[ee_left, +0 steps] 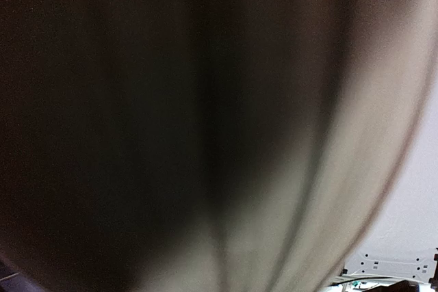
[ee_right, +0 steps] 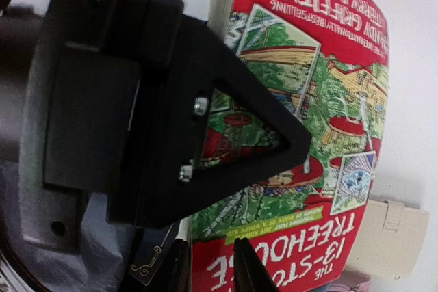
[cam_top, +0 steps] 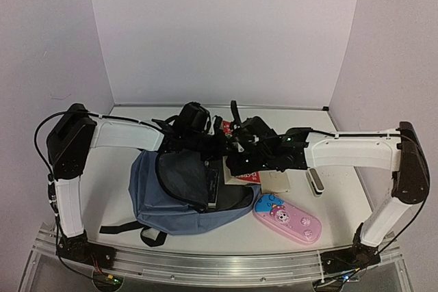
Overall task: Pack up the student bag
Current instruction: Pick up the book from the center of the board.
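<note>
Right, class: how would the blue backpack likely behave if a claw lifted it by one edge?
Probably floppy: the backpack is soft fabric lying slumped and creased, so it would sag. Its black straps lie loose and would likely trail, perhaps snagging. Lying flat, it seems unlikely to roll.

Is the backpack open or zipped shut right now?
Open. In the top view the student bag gapes at its mouth, with its dark lining showing inside the blue fabric.
</note>
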`<state>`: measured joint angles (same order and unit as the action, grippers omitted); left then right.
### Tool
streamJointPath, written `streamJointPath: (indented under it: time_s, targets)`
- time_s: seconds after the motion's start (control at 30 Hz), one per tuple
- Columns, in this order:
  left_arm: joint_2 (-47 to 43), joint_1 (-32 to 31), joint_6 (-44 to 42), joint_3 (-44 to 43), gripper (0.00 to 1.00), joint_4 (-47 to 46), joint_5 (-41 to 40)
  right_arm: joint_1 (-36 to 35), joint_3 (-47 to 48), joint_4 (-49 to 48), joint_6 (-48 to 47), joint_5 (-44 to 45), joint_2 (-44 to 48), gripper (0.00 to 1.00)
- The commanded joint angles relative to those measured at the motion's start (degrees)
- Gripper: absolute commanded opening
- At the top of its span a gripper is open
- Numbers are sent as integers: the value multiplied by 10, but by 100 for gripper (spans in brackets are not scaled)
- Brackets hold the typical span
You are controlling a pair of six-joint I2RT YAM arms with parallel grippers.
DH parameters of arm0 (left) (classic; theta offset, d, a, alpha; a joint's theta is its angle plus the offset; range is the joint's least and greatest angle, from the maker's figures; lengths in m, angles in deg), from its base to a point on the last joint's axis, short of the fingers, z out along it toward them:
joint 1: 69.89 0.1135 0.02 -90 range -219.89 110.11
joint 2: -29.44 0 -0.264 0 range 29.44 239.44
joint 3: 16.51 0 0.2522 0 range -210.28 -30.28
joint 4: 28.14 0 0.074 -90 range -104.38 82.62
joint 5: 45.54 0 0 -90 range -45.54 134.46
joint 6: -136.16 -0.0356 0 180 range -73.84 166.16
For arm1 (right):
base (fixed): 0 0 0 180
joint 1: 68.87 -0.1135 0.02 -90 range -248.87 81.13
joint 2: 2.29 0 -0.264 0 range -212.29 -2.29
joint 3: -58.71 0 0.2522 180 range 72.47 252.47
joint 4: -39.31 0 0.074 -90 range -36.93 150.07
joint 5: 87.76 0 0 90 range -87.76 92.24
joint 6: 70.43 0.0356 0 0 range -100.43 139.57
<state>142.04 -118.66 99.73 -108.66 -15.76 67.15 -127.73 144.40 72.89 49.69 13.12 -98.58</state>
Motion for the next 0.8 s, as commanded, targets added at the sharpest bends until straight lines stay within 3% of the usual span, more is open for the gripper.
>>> streamJointPath:
  time_s: [0.0, 0.13, 0.3, 0.6, 0.77]
  targets:
    - [-48, 9, 4, 31, 0, -36, -13, -3, 24, -8, 0, -13, 25, 49]
    - [-74, 21, -4, 60, 0, -63, 0, -3, 12, -8, -23, -74, 66, 74]
    - [-133, 36, -69, 95, 0, -82, 48, 2, -7, -5, -37, -60, 160, 98]
    - [-253, 39, -257, 89, 0, 89, 241, 143, 29, 6, -95, -255, 186, 98]
    - [-311, 38, -302, 86, 0, 203, 337, 161, 61, 8, -123, -435, 167, 98]
